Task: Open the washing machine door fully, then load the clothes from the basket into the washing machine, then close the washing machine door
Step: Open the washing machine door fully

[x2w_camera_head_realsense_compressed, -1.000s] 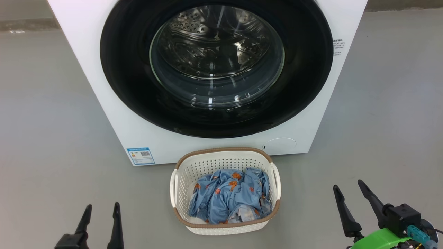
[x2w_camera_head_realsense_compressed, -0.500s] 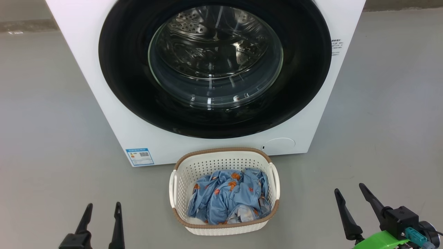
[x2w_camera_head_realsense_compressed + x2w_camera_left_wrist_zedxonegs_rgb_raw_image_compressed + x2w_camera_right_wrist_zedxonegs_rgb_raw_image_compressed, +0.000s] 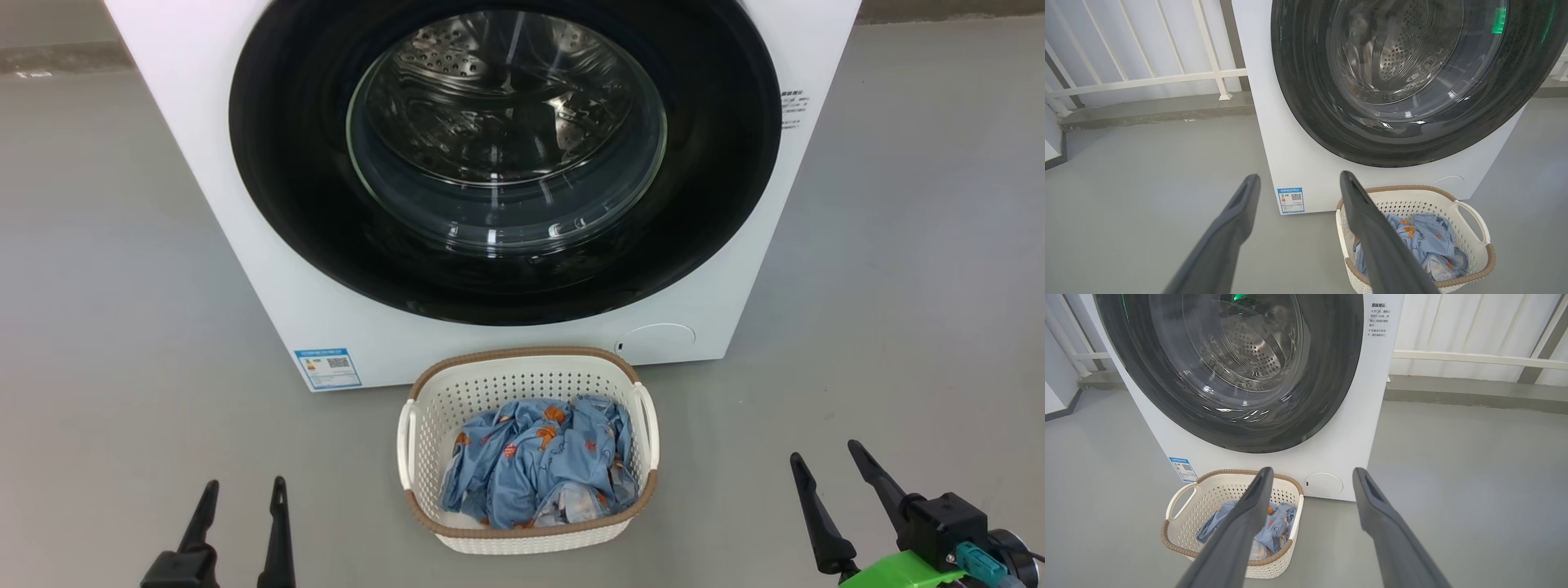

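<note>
Head view: you had the left claw (image 3: 245, 483) & right claw (image 3: 823, 451) both spread, empty, low over the floor (image 3: 122, 327). Past them the basket (image 3: 424, 384) sat w/ the clothes (image 3: 531, 469) inside, just before the washing machine (image 3: 245, 286); the washing machine door (image 3: 286, 163) was shut. Step 1 wasn't begun, imo: the next move needed a claw at the door rim to pull it wide; handle side unclear.

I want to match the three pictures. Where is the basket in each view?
Head view: the basket is at bottom centre, before the washing machine.
Left wrist view: the basket is at lower right.
Right wrist view: the basket is at lower left.
Shared landmark: the blue sticker low on the washing machine, near the basket's upper left in every view.
</note>
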Robot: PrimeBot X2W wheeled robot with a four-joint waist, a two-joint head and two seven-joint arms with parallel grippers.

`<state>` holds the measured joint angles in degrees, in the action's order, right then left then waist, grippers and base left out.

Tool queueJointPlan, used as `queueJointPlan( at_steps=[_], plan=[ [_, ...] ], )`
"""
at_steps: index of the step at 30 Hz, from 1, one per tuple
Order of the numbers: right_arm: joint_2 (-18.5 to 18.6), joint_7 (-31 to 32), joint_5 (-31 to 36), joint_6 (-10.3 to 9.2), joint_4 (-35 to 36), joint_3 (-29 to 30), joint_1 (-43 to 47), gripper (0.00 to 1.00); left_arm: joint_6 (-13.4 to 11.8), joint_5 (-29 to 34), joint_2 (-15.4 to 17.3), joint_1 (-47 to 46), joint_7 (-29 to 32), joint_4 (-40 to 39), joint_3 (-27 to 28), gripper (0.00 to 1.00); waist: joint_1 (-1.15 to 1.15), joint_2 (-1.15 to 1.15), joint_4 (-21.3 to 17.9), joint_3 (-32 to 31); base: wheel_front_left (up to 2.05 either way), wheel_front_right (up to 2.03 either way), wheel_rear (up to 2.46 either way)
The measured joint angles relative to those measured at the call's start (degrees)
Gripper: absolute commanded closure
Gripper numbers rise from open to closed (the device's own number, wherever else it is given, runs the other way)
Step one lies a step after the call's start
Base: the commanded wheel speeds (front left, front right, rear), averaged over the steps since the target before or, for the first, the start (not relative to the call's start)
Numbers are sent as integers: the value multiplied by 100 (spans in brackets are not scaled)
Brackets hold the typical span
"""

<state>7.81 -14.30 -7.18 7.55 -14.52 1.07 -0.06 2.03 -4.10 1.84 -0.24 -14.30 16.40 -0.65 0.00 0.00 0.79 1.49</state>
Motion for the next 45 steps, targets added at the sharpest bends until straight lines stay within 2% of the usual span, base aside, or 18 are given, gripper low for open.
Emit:
queueJointPlan(
  at_steps=[26,39,41,42,43,44,45],
  plan=[
    [-33,0,21,0,3,2,1,0,-27,5,5,-2,0,-140,-1,0,0,0,-53,66,97,97,-194],
    [-43,0,5,0,58,14,1,0,-18,-3,8,-2,0,-145,0,0,0,0,-33,56,20,20,-40],
    [-41,0,5,0,58,14,1,2,-19,-18,8,-2,0,-145,-3,0,0,0,-25,53,0,0,0],
    [-41,0,5,0,58,13,1,13,-19,-33,8,-2,0,-145,-4,0,0,0,-22,50,0,0,0],
    [-40,0,5,0,58,12,1,32,-19,-54,8,-2,0,-145,-4,0,0,0,-19,48,0,0,0],
    [-37,0,5,0,56,9,1,55,-19,-60,8,-2,0,-145,-5,0,0,0,-16,45,0,0,0],
    [-32,0,3,0,48,-2,1,87,-19,-60,8,-2,0,-145,-8,0,0,0,-14,43,0,0,0]
  ],
)
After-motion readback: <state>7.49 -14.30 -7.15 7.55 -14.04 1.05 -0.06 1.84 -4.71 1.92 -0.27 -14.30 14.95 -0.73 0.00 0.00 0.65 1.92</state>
